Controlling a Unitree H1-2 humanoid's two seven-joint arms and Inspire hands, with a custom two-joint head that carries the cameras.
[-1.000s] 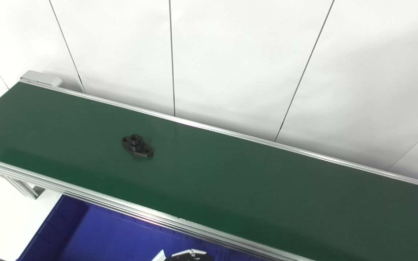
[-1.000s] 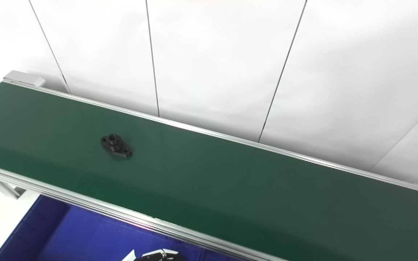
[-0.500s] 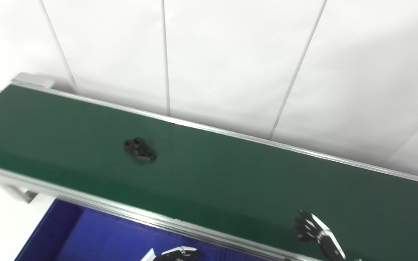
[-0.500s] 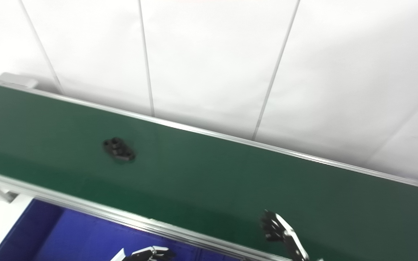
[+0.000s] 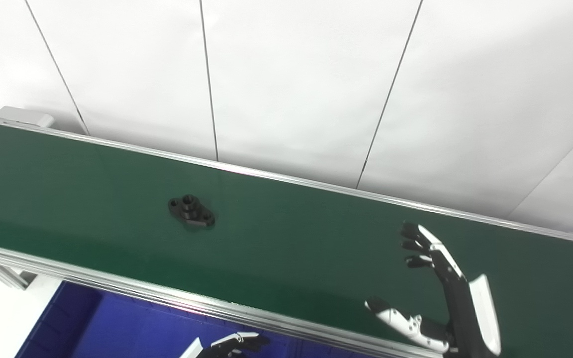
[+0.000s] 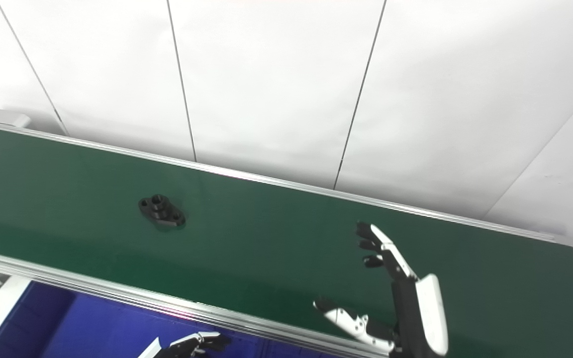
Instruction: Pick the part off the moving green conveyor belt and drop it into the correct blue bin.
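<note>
No lettering or brand mark is legible anywhere; the black part (a small flange with holes) lies flat on the green conveyor belt, left of centre, with nothing touching it. The right robot hand is raised above the belt's right stretch, fingers spread wide and holding nothing, well apart from the part. The left robot hand peeks in at the bottom edge over the blue bin; I cannot tell its state. White wall panels stand behind the belt.

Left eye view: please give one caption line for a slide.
Black part lies on the green belt; open right hand is raised over the belt, apart from the part.
</note>
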